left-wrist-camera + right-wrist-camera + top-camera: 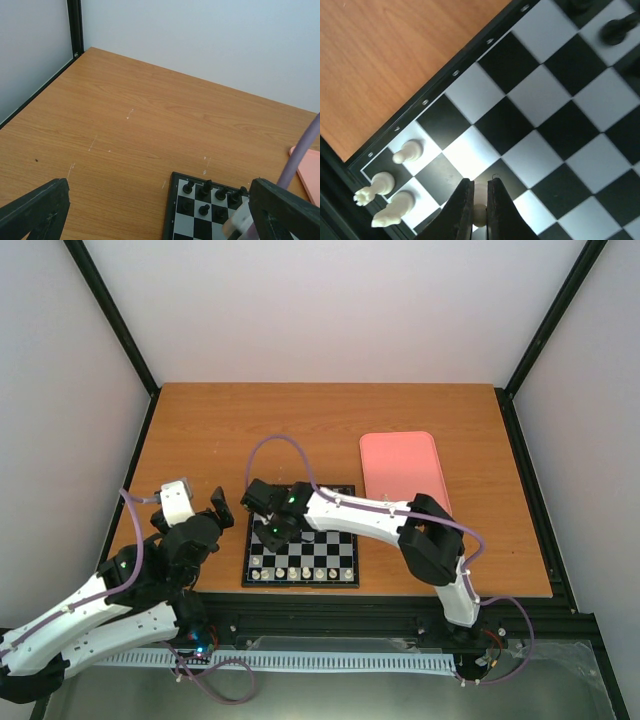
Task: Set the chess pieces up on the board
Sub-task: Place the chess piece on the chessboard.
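The board lies at the near middle of the table. A row of cream-white chess pieces lines its near edge. My right gripper hovers over the board's left side, shut on one small cream-white piece; its fingers pinch it just above a dark square. Three more white pieces stand in the board's near-left corner. My left gripper hangs left of the board with its jaws wide open and nothing between them. Its fingers frame bare table and the board's far-left corner.
Black chess figures stand on the board's far rows. A pink tray lies to the right of and behind the board. Black frame posts line the table edges, with white walls beyond.
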`<state>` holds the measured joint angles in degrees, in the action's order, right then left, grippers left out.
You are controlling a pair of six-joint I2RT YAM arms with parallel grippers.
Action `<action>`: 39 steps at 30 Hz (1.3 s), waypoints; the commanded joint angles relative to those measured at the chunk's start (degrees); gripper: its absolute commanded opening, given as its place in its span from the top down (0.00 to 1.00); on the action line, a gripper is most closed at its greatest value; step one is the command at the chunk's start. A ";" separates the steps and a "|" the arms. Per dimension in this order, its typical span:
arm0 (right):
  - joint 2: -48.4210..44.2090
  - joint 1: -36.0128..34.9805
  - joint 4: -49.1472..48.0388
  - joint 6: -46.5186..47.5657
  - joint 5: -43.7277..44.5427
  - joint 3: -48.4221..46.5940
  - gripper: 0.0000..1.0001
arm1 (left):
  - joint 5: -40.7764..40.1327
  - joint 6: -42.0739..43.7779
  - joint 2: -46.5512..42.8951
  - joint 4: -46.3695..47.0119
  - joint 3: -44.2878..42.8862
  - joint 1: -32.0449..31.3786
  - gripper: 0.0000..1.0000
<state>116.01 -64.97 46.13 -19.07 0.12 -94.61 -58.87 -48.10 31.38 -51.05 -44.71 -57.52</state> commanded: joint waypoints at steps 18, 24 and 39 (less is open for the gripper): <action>7.21 -4.33 3.79 -0.26 -1.39 -5.92 0.95 | -0.81 -0.43 -1.78 -0.50 -0.36 0.30 0.00; 7.93 -4.46 3.88 -0.03 -1.67 -6.30 0.95 | -0.82 -0.42 -1.70 -0.46 -0.45 0.30 0.00; 9.10 -4.99 3.91 -0.27 -1.93 -6.54 0.95 | -0.67 -0.42 -1.87 -0.51 -0.28 0.30 0.00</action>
<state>123.96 -69.17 49.54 -19.11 -1.98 -99.61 -58.83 -48.10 29.85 -51.07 -44.71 -57.52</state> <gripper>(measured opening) 0.071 0.998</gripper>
